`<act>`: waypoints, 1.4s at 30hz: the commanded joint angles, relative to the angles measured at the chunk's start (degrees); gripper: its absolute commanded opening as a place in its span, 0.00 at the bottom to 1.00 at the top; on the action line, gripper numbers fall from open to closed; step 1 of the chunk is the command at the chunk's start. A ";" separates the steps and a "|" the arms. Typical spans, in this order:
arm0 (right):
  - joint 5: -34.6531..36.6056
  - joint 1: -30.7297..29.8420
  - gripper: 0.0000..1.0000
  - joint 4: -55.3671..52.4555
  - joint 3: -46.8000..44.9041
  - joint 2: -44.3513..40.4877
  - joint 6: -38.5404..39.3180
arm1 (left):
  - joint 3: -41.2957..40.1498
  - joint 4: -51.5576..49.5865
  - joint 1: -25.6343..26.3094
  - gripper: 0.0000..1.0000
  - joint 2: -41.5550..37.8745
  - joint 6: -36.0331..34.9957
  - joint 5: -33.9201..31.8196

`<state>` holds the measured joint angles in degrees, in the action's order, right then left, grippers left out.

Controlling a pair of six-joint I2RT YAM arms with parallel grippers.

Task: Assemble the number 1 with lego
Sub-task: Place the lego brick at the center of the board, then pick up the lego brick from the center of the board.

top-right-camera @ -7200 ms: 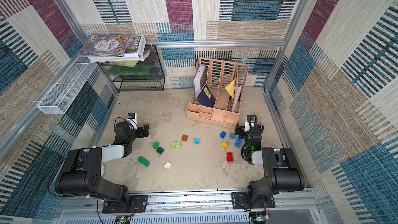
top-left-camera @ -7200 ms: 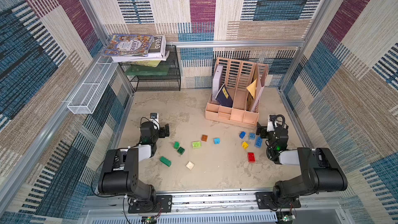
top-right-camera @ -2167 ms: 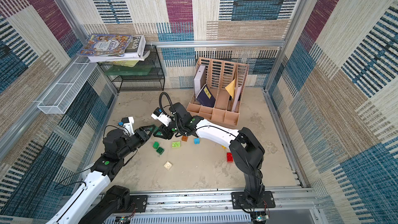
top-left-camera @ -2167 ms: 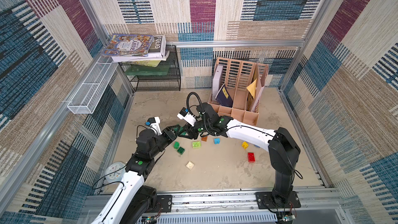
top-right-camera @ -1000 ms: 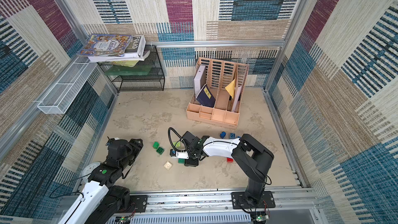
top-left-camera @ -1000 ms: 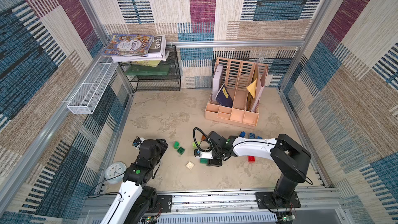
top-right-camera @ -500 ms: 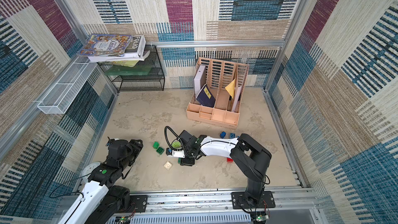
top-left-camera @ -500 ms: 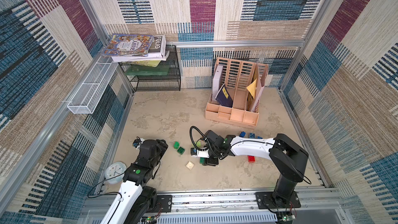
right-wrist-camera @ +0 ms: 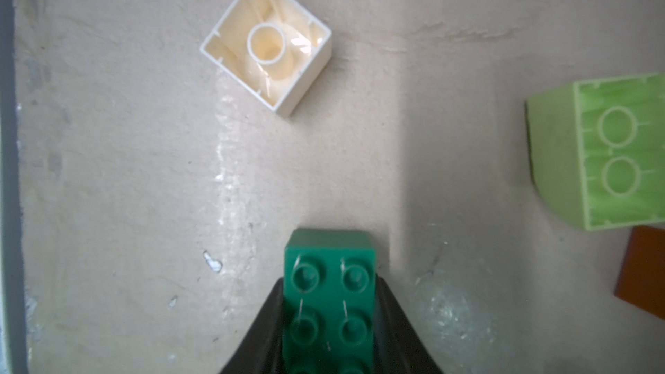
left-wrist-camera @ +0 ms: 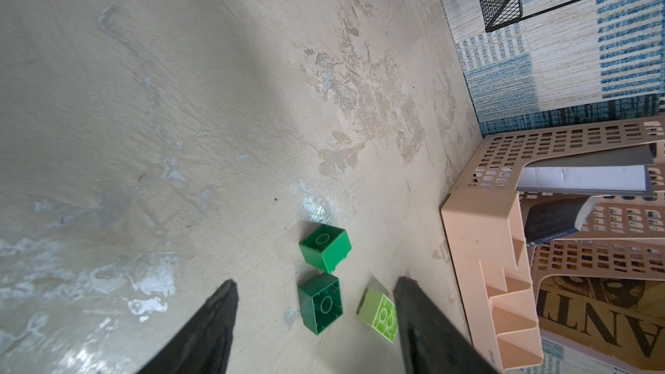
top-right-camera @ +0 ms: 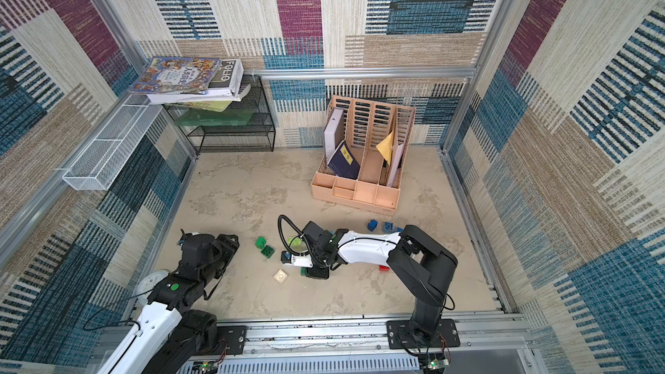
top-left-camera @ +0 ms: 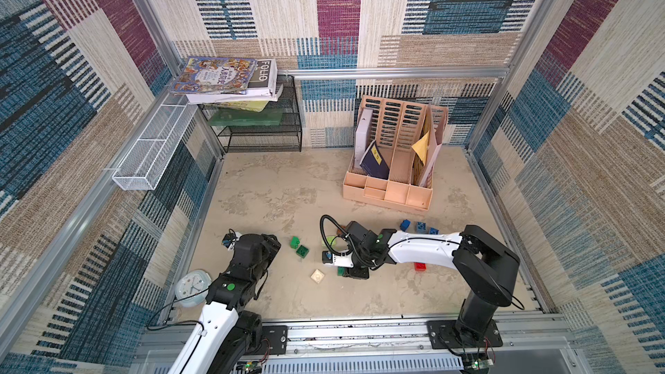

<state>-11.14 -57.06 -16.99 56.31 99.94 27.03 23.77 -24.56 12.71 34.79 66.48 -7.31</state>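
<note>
Hovering low at the left, the left gripper keeps its jaws apart and empty, as a second ago, with two small green bricks just ahead. The cream brick lies where it began. Just right of it, the right gripper, half-spread a second ago, now clamps the long dark green brick, which started left of the cream one. Blue bricks and a red brick lie further right.

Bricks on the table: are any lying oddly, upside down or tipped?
Yes. The cream brick lies upside down, hollow side up. The lime brick and two small green bricks also show their hollow undersides. The dark green brick in the right gripper shows its studs.
</note>
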 commanded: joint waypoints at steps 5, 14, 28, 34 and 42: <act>0.69 0.03 0.28 -0.17 -2.46 -1.33 1.66 | 0.38 -0.99 -0.11 0.72 0.70 -1.48 0.08; 1.31 0.14 0.61 -0.06 -0.37 -0.36 0.69 | 4.60 -2.41 -0.07 0.71 6.76 -6.60 2.87; -4.69 13.81 0.77 12.12 -6.38 -18.55 -22.51 | 20.56 -9.74 0.03 0.73 31.74 -30.93 14.67; -0.44 19.15 0.77 17.95 -11.35 -24.82 -31.61 | 27.95 -16.35 1.85 0.72 42.17 -42.50 12.59; 2.18 22.13 0.75 18.72 -13.22 -27.34 -35.54 | 33.23 -18.82 2.98 0.63 51.98 -50.75 10.88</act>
<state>-9.91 -35.14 -0.47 43.44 73.21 -5.65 55.81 -40.93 15.46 85.30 20.60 4.43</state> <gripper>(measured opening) 0.751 0.632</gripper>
